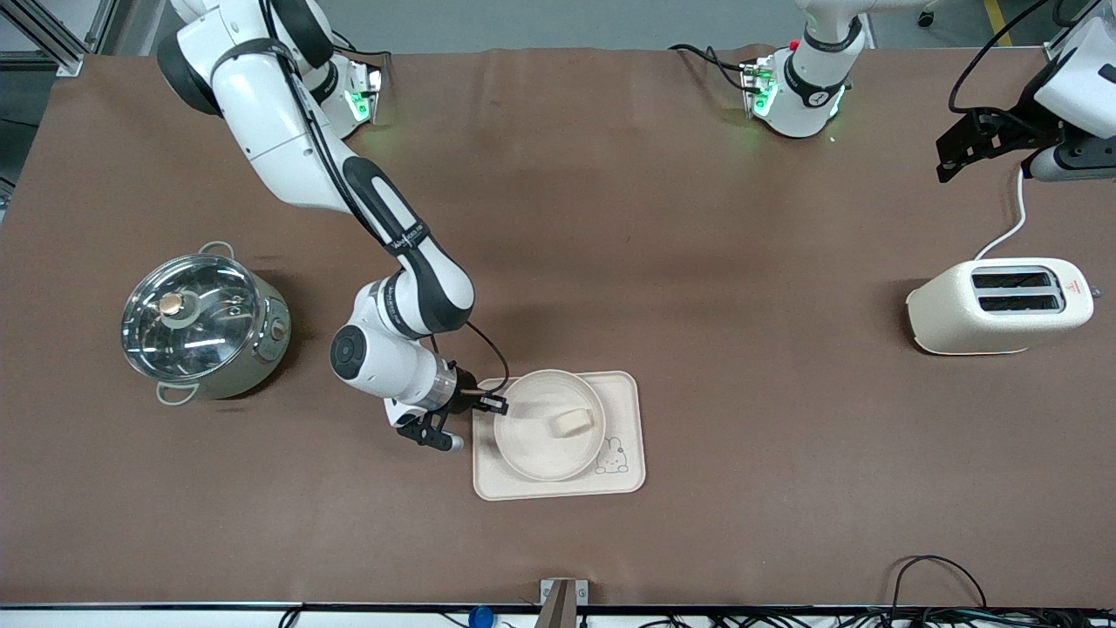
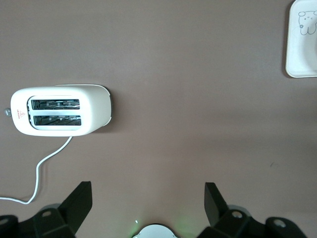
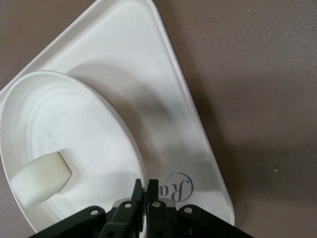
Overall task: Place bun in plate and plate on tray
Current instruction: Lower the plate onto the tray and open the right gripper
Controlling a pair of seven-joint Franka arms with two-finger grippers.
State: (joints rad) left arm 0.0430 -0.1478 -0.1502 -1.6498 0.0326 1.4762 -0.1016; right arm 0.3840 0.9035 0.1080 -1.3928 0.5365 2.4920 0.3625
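The bun (image 1: pixel 571 423) lies in the plate (image 1: pixel 534 449), which sits on the tray (image 1: pixel 621 397). The right gripper (image 1: pixel 499 403) pinches the plate rim (fingers nearly closed). The left gripper (image 2: pixel 147 198), spread wide, waits above the tabletop (image 1: pixel 697 262).

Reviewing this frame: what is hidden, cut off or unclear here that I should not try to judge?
- Tray: the plate covers most of it in front view; left wrist view's edge cuts it.
- Right gripper: whether the plate's rim sits between its fingers; front view too small, right wrist view too edge-on.
- Bun: its underside.
- Left gripper: cropped in front view.
- Pot contents: lid glare.
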